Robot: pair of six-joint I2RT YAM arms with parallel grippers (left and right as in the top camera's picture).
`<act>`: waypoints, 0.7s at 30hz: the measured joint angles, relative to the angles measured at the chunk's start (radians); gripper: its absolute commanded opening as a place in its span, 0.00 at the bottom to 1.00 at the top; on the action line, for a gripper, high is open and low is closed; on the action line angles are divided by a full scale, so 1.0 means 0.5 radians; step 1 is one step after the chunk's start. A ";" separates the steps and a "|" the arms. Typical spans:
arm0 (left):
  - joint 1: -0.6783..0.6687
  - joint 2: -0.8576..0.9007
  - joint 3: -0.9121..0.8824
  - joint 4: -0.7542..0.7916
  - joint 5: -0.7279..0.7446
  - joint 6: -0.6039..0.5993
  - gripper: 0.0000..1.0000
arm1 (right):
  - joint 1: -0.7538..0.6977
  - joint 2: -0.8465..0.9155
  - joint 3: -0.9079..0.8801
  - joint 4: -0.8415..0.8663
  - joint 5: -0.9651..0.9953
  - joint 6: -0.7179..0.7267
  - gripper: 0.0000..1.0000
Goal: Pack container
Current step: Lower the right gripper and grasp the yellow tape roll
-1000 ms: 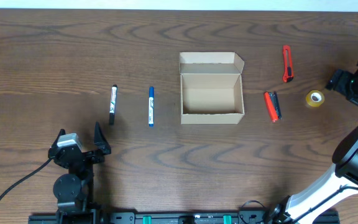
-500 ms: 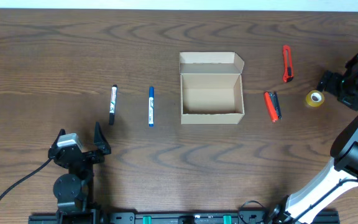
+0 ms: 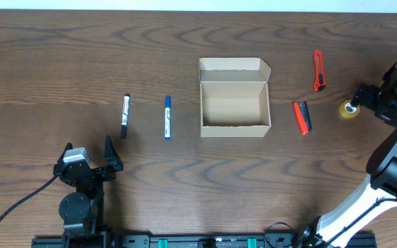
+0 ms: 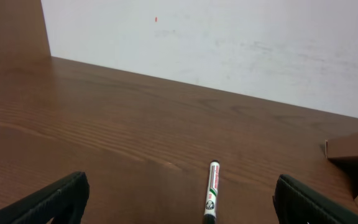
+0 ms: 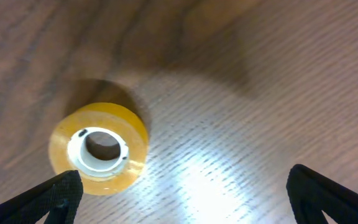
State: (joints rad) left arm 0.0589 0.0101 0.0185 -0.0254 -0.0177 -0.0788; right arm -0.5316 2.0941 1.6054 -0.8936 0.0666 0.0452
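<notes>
The container (image 3: 233, 98), a tan cardboard box, stands open and empty at the table's middle, flap lid folded back. Its corner shows at the right edge of the left wrist view (image 4: 356, 149). My right gripper (image 3: 361, 96) is open, low over the yellow tape roll (image 3: 349, 109). In the right wrist view the roll (image 5: 98, 148) lies by the left fingertip, with the gripper (image 5: 185, 196) wide open around bare wood. My left gripper (image 3: 109, 155) is open and empty near the front left. A black marker (image 3: 125, 116) lies ahead of it and shows in the left wrist view (image 4: 211, 190), between the fingers (image 4: 182, 199).
A blue marker (image 3: 167, 118) lies left of the box. An orange-and-black stapler (image 3: 302, 117) lies right of the box, and a red utility knife (image 3: 317, 70) lies behind it. A pale wall rises beyond the table's far edge (image 4: 229, 50).
My right gripper has moved left and down toward the tape roll and now overlaps its right edge from above. The left arm and all objects have not moved.
</notes>
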 measured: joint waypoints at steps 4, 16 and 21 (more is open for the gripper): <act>0.000 0.000 0.000 0.000 0.000 0.000 0.95 | 0.000 0.001 0.000 0.001 0.028 0.000 0.99; 0.000 0.000 0.000 0.000 0.000 0.001 0.95 | 0.000 0.045 0.001 0.026 0.027 -0.001 0.99; 0.000 0.000 0.000 0.000 0.000 0.000 0.95 | 0.000 0.064 0.001 0.033 0.017 -0.001 0.99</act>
State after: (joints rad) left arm 0.0589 0.0101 0.0185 -0.0254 -0.0177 -0.0788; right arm -0.5316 2.1262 1.6058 -0.8772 0.0750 0.0448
